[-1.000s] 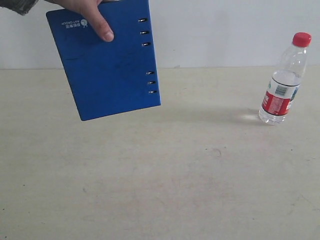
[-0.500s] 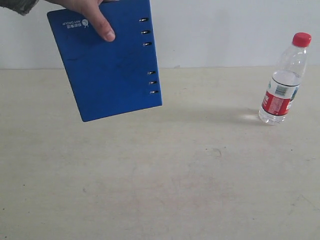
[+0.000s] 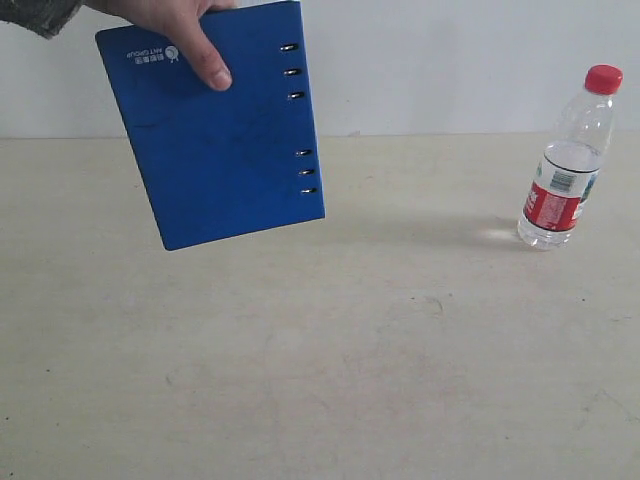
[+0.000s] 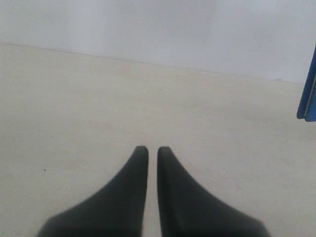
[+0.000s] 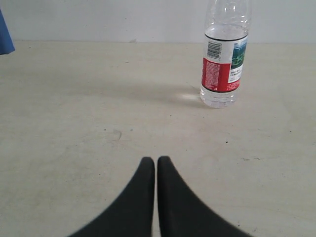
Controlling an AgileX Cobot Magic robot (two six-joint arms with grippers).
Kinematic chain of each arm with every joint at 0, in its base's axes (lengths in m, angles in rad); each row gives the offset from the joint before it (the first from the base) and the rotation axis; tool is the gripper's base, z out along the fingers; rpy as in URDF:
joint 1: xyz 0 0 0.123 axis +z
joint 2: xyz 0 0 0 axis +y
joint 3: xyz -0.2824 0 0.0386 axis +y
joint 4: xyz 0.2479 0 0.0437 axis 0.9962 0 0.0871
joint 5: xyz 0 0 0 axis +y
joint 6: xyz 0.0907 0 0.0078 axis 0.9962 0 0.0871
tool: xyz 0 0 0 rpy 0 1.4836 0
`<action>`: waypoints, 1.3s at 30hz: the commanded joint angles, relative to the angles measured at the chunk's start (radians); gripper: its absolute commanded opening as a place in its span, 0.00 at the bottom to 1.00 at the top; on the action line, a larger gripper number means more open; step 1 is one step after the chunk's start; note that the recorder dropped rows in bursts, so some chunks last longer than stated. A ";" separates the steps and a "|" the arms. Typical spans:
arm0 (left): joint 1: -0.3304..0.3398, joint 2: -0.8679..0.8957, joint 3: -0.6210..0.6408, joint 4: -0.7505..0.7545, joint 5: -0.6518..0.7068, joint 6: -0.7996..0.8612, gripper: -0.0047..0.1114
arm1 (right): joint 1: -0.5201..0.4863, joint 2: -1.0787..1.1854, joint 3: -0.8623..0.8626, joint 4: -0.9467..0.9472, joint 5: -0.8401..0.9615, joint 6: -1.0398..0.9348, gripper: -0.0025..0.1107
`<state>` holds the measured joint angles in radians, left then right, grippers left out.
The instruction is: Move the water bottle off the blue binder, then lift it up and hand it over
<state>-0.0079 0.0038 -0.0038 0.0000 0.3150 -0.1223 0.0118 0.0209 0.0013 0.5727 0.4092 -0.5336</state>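
Observation:
A person's hand [image 3: 178,30] holds the blue binder [image 3: 215,135] in the air above the table at the back left; its edge shows as a blue strip [image 4: 308,89] in the left wrist view and a blue corner [image 5: 5,37] in the right wrist view. The water bottle [image 3: 565,160] stands upright on the table at the right, apart from the binder, red cap on top. It is ahead of my right gripper [image 5: 156,162], which is shut and empty; the bottle [image 5: 223,59] shows there without its cap. My left gripper [image 4: 148,149] is shut on nothing. Neither gripper appears in the exterior view.
The beige table [image 3: 350,350] meets a white wall [image 3: 450,60] at the back. A person's sleeve [image 3: 40,12] enters at the top left corner.
The hand has lowered the binder slightly. The bottle and both grippers have stayed where they were.

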 commanded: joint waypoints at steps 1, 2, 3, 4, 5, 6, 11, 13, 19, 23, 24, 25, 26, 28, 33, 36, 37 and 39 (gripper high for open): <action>-0.002 -0.004 0.004 0.009 -0.012 0.010 0.10 | -0.003 0.001 -0.001 -0.002 -0.008 0.002 0.02; -0.002 -0.004 0.004 0.009 -0.012 0.010 0.10 | -0.003 0.001 -0.001 -0.002 -0.008 0.002 0.02; -0.002 -0.004 0.004 0.009 -0.010 0.010 0.10 | -0.003 0.001 -0.001 -0.002 -0.008 0.002 0.02; -0.002 -0.004 0.004 0.009 -0.010 0.010 0.10 | -0.003 0.001 -0.001 -0.002 -0.008 0.002 0.02; -0.002 -0.004 0.004 0.009 -0.010 0.010 0.10 | -0.003 0.001 -0.001 -0.002 -0.008 0.002 0.02; -0.002 -0.004 0.004 0.009 -0.010 0.010 0.10 | -0.003 0.001 -0.001 -0.002 -0.008 0.002 0.02; -0.002 -0.004 0.004 0.009 -0.010 0.010 0.10 | -0.003 -0.006 -0.001 -0.014 -0.008 0.002 0.02; -0.002 -0.004 0.004 0.009 -0.010 0.010 0.10 | -0.003 -0.021 -0.001 -0.029 -0.002 0.026 0.02; -0.002 -0.004 0.004 0.009 -0.011 0.010 0.10 | 0.049 -0.021 -0.001 -0.029 -0.272 0.175 0.02; -0.002 -0.004 0.004 0.009 -0.008 0.010 0.10 | 0.112 -0.021 -0.001 -0.349 0.080 0.509 0.02; -0.002 -0.004 0.004 0.009 -0.008 0.010 0.10 | 0.131 -0.021 -0.002 -0.401 0.093 0.595 0.02; -0.002 -0.004 0.004 0.009 -0.008 0.010 0.10 | 0.152 -0.021 -0.002 -0.461 0.089 0.671 0.02; -0.002 -0.004 0.004 0.009 -0.008 0.010 0.10 | 0.158 -0.021 -0.002 -0.466 0.089 0.678 0.02; -0.002 -0.004 0.004 0.009 -0.008 0.010 0.10 | 0.160 -0.021 -0.002 -0.466 0.089 0.682 0.02; -0.002 -0.004 0.004 0.009 -0.008 0.010 0.10 | 0.160 -0.021 -0.001 -0.573 -0.049 0.710 0.02; -0.002 -0.004 0.004 0.009 -0.008 0.010 0.10 | 0.156 -0.021 -0.001 -0.626 -0.096 0.747 0.02; -0.002 -0.004 0.004 0.009 -0.008 0.010 0.10 | 0.156 -0.021 -0.001 -0.637 -0.076 0.740 0.02; -0.002 -0.004 0.004 0.009 -0.008 0.010 0.10 | 0.149 -0.021 -0.001 -0.667 -0.070 0.695 0.02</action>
<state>-0.0079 0.0038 -0.0038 0.0000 0.3145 -0.1190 0.1693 0.0051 0.0013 -0.0417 0.3437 0.1931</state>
